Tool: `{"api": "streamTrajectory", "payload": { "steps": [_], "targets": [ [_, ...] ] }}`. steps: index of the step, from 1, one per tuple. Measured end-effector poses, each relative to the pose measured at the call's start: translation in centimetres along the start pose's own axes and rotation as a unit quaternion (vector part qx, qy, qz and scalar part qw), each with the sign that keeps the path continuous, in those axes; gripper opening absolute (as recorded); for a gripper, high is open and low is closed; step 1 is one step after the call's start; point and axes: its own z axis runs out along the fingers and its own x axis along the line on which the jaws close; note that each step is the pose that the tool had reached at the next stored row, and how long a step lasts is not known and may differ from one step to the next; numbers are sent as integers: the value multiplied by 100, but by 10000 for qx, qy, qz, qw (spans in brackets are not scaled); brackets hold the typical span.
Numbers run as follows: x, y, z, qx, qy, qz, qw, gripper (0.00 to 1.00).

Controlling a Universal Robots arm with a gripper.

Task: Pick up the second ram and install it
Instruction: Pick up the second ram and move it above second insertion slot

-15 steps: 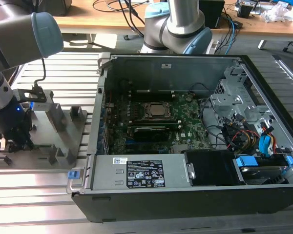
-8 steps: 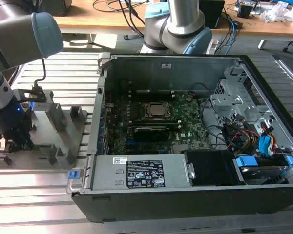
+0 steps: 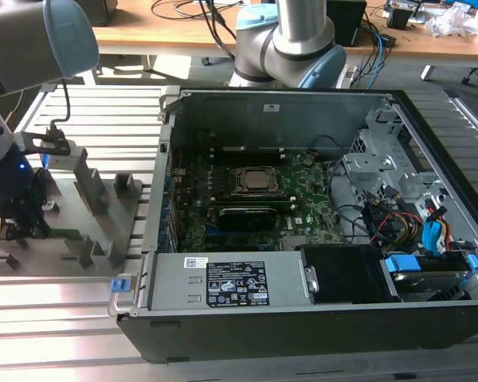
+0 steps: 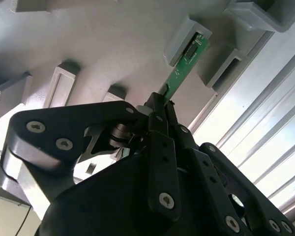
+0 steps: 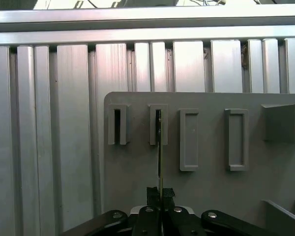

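One thin green ram (image 4: 184, 66) sits pinched between black fingers (image 4: 160, 125).

Across the top of my exterior view I see a wooden desk (image 3: 143, 30) strewn with dark cables (image 3: 193, 9); a ribbed aluminium table (image 3: 64, 322) spans the lower left, brightly lit.

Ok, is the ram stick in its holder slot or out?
In. The second ram has its far end inside a grey holder tray slot; the gripper is shut on it.
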Motion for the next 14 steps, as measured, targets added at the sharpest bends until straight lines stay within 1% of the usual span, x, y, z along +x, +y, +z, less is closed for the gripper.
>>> {"api": "streamTrajectory", "payload": {
  "steps": [2, 6, 8, 12, 14],
  "targets": [
    [-1, 1, -39, 0, 0, 0, 10000, 14],
    [-3, 2, -83, 0, 0, 0, 10000, 14],
    [-4, 3, -117, 0, 0, 0, 10000, 14],
    [-9, 5, -230, 0, 0, 0, 10000, 14],
    [-11, 5, -256, 0, 0, 0, 10000, 14]
  ]
}}
